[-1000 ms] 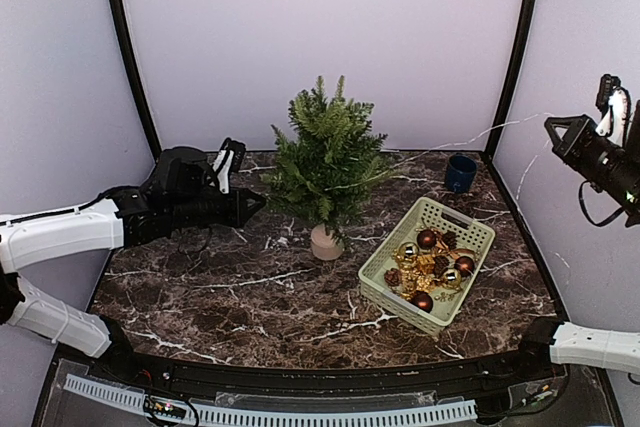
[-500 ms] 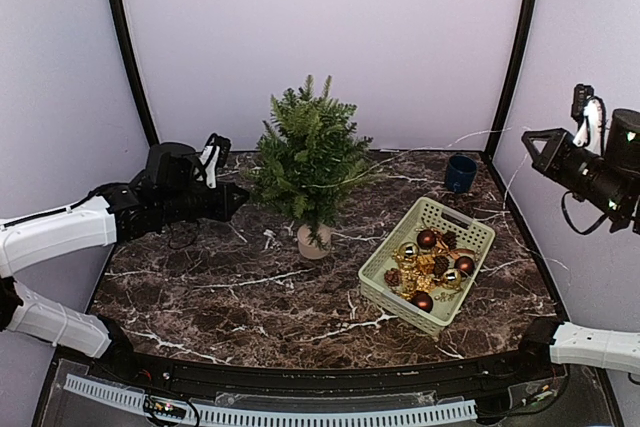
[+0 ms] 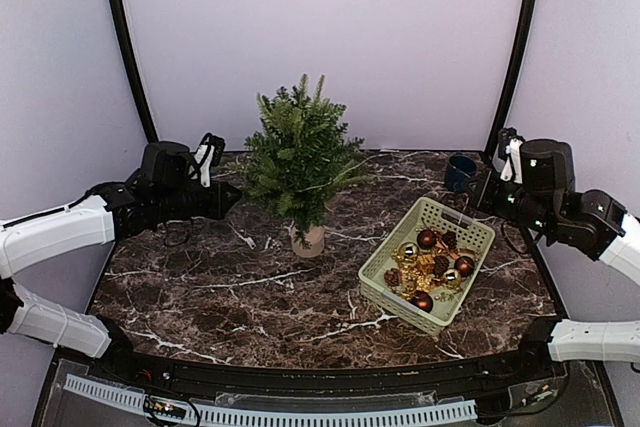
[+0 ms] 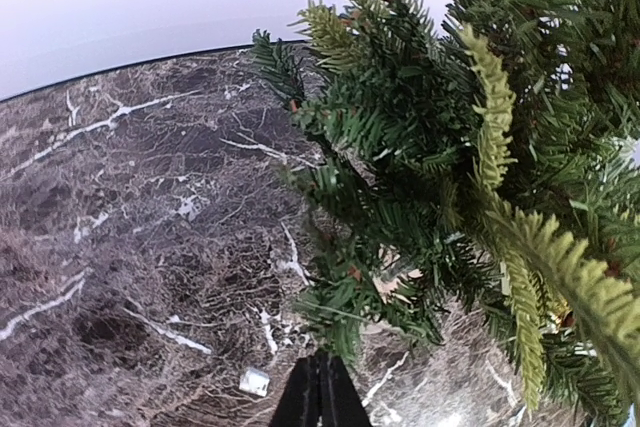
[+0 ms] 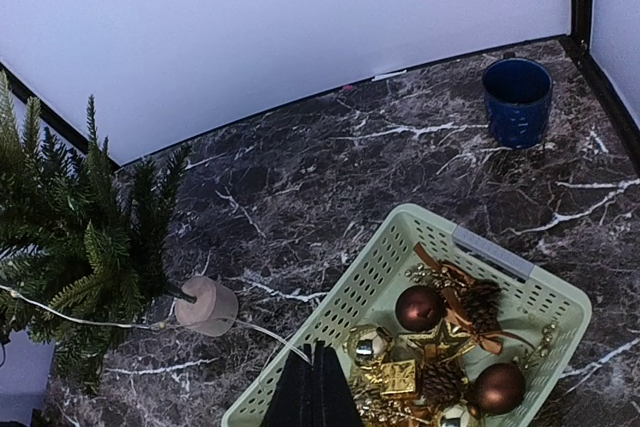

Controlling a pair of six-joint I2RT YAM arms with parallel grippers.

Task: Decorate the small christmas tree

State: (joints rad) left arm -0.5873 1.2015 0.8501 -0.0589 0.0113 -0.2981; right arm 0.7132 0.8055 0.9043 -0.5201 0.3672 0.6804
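The small christmas tree (image 3: 300, 152) stands upright in its beige pot (image 3: 310, 240) at the middle of the marble table. My left gripper (image 3: 235, 197) is at the tree's left side. Its fingers are shut, with a low branch tip of the tree (image 4: 450, 147) running into the left gripper (image 4: 320, 359). My right gripper (image 3: 474, 193) hovers above the far end of the basket (image 3: 372, 277), shut on a thin pale string (image 5: 255, 331). The string runs from the right gripper (image 5: 316, 349) past the pot (image 5: 207, 305) into the tree (image 5: 70, 237).
The pale green basket (image 5: 400, 222) holds brown and gold baubles (image 5: 420, 307), pine cones and a gold star. A blue cup (image 3: 460, 172) stands at the back right corner. A small white scrap (image 4: 254, 381) lies on the table under the left gripper.
The left gripper drew back to the left and the tree and pot slid left with it, coming upright. The right gripper came down from high right to above the basket, slackening the string.
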